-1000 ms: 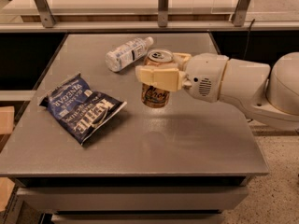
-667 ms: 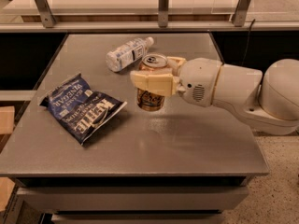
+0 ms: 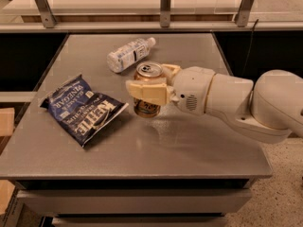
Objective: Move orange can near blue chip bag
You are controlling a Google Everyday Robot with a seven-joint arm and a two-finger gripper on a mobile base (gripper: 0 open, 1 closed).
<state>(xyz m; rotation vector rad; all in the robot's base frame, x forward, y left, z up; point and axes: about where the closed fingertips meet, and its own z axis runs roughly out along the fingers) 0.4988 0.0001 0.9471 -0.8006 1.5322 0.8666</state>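
Fingers (image 3: 147, 91) clamped on the orange can (image 3: 146, 109): one pale finger across the can's front, the other behind it by the rim, so the gripper (image 3: 147, 78) holds it mid-body w/ the silver top and lower label showing. Can is upright, at centre of the counter (image 3: 189, 145). Can't tell if its base is just off the surface or resting on it. Arm (image 3: 227, 100) reaches in from the right, low over the counter.

Blue chip bag (image 3: 83, 109) lies flat to the left; its nearest corner is close to the can, a narrow strip of bare counter btwn them. Clear plastic bottle (image 3: 129, 54) lies on its side behind, well apart from the bag, near the can's far side.

Step in hand, as I read it: carry phase, can gripped and nearly at the goal. Next move prob. needs only a small shift left, then set the can down upright and spread the fingers w/o tipping it or nudging the bag's corner.
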